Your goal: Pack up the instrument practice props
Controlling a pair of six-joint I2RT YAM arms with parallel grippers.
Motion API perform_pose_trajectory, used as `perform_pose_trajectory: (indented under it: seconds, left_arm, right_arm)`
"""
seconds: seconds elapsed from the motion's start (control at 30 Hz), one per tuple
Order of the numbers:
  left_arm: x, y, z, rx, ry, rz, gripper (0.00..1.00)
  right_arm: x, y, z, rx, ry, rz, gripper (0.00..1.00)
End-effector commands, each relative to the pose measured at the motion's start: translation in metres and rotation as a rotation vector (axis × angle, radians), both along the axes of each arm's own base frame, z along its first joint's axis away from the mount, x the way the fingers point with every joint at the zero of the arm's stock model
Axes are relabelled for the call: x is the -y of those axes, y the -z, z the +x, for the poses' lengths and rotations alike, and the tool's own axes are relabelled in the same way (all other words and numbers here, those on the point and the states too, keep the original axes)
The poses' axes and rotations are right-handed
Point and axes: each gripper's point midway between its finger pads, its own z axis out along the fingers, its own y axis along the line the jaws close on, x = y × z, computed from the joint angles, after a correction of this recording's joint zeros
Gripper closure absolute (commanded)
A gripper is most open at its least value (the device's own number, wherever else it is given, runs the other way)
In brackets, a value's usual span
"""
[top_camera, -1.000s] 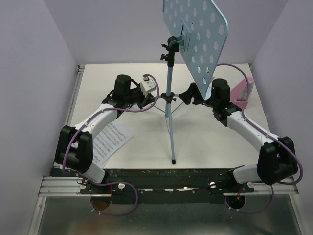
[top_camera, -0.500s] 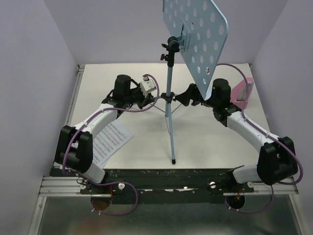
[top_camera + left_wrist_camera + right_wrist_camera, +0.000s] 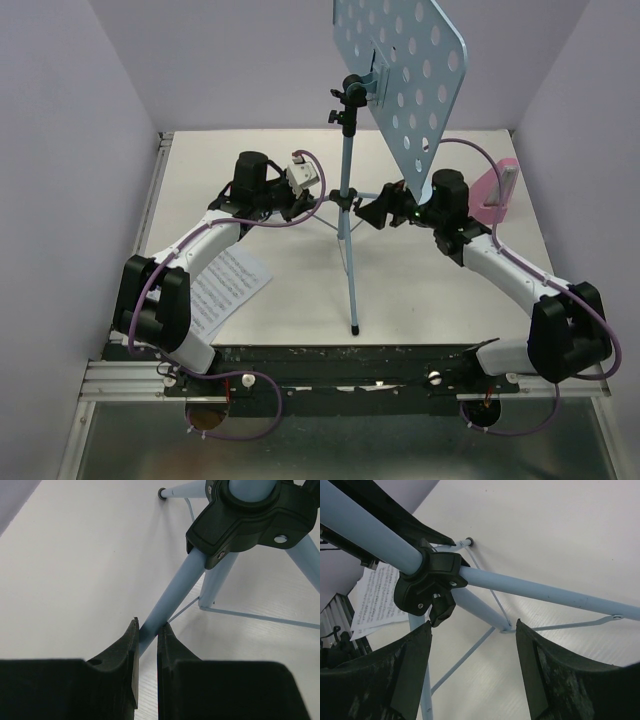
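The light-blue music stand (image 3: pixel 347 215) stands upright mid-table, its hole-punched desk (image 3: pixel 402 70) high above. My left gripper (image 3: pixel 306 206) is shut on one tripod leg (image 3: pixel 172 592) just below the black hub (image 3: pixel 255 515); the leg runs between the jaws at my left gripper (image 3: pixel 148 630). My right gripper (image 3: pixel 373 208) is open just right of the hub (image 3: pixel 430 585). In its wrist view my right gripper (image 3: pixel 474 625) has a leg and thin braces beyond it, nothing held. Sheet-music pages (image 3: pixel 225 288) lie under the left arm. The pink metronome (image 3: pixel 497 188) sits behind the right arm.
Lilac walls close in the table on the left, back and right. A metal rail (image 3: pixel 150 375) runs along the near edge by the arm bases. The stand's front leg ends at a rubber foot (image 3: pixel 356 327) near that edge.
My right gripper has moved left toward the stand's hub, still open. The left gripper and the stand have not moved.
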Motion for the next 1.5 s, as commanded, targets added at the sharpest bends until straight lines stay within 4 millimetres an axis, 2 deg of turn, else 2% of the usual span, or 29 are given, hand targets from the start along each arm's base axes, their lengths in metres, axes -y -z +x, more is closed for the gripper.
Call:
perform_pose_trajectory:
  seconds: [0.0, 0.13, 0.27, 0.4, 0.47, 0.6, 0.7, 0.77, 0.87, 1.0, 1.17, 1.27, 1.47]
  left_arm:
    - [0.002, 0.058, -0.045, -0.322, 0.037, 0.035, 1.0]
    - [0.002, 0.058, -0.045, -0.321, 0.037, 0.037, 1.0]
    - [0.002, 0.058, -0.045, -0.317, 0.037, 0.038, 1.0]
    - [0.001, 0.057, -0.044, -0.298, 0.037, 0.045, 1.0]
    - [0.0, 0.057, -0.045, -0.291, 0.045, 0.055, 1.0]
    - [-0.004, 0.049, -0.037, -0.248, 0.052, 0.076, 1.0]
    - [-0.01, 0.044, -0.03, -0.236, 0.044, 0.075, 1.0]
    - [-0.014, 0.041, -0.027, -0.233, 0.046, 0.076, 1.0]
    - [-0.021, 0.031, -0.021, -0.195, 0.056, 0.076, 1.0]
    - [-0.029, 0.021, -0.016, -0.137, 0.059, 0.096, 0.82]
    - [-0.032, 0.016, -0.012, -0.107, 0.052, 0.11, 0.73]
    - [-0.035, 0.014, -0.013, -0.096, 0.042, 0.119, 0.55]
    - [-0.044, 0.004, -0.027, -0.107, 0.004, 0.117, 0.35]
  right_arm:
    - [0.003, 0.013, 0.003, -0.003, 0.017, -0.043, 0.24]
    - [0.018, 0.025, 0.023, -0.025, 0.155, -0.09, 0.24]
    - [0.047, 0.045, 0.046, -0.066, 0.356, -0.173, 0.24]
    - [0.059, 0.05, 0.057, -0.045, 0.38, -0.216, 0.24]
    - [0.056, 0.047, 0.058, 0.029, 0.313, -0.245, 0.24]
    - [0.031, 0.034, 0.044, 0.285, -0.011, -0.321, 0.26]
    - [0.02, 0.042, 0.032, 0.402, -0.208, -0.392, 0.26]
    - [0.018, 0.046, 0.03, 0.44, -0.29, -0.433, 0.26]
    - [0.016, 0.045, 0.038, 0.483, -0.324, -0.461, 0.27]
    - [0.015, 0.041, 0.053, 0.536, -0.345, -0.508, 0.27]
    - [0.007, 0.041, 0.06, 0.65, -0.459, -0.562, 0.29]
    - [-0.002, 0.038, 0.057, 0.702, -0.57, -0.557, 0.33]
    - [-0.008, 0.043, 0.072, 0.743, -0.634, -0.58, 0.4]
